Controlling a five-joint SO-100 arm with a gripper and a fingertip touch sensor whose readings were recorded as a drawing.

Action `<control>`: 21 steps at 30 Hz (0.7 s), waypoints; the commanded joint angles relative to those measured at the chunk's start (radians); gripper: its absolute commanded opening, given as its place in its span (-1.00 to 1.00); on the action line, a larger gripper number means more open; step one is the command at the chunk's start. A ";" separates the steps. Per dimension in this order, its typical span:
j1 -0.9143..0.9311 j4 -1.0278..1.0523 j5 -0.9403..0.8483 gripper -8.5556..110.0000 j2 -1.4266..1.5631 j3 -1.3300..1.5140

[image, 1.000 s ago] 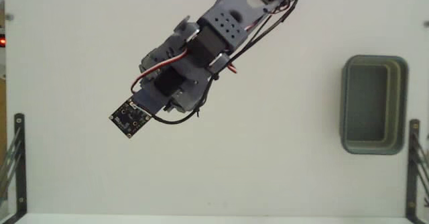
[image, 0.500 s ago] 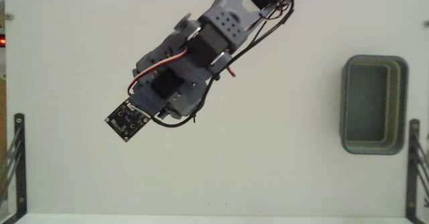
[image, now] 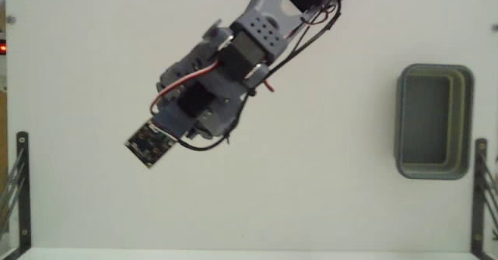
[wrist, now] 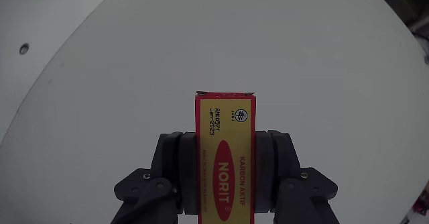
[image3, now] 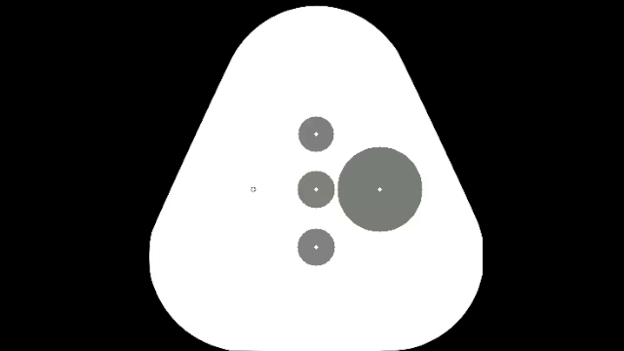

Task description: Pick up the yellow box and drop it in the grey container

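Observation:
In the wrist view the yellow box (wrist: 225,158), with a red oval mark and red border, stands lengthwise between the two dark fingers (wrist: 175,167) of my gripper (wrist: 226,153). The gripper is shut on its long sides, and the box's far end sticks out past the fingertips over the white table. In the fixed view the arm (image: 233,61) reaches down-left from the top, and its wrist camera board (image: 152,145) hides both gripper and box. The grey container (image: 433,121) sits at the right, far from the arm, with nothing visible inside.
The white table (image: 311,198) fills the fixed view. Black metal brackets stand at the lower left (image: 17,186) and lower right (image: 481,194) edges. Red and black cables (image: 280,42) hang along the arm.
The wrist end of the arm has wavered a little left, then back and slightly down in the fixed view. The container has not moved.

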 commanded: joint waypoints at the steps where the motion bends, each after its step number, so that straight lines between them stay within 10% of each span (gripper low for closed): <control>1: -0.032 -0.014 0.003 -0.23 0.050 -0.006; 21: -0.380 -0.093 0.003 -0.23 0.110 0.155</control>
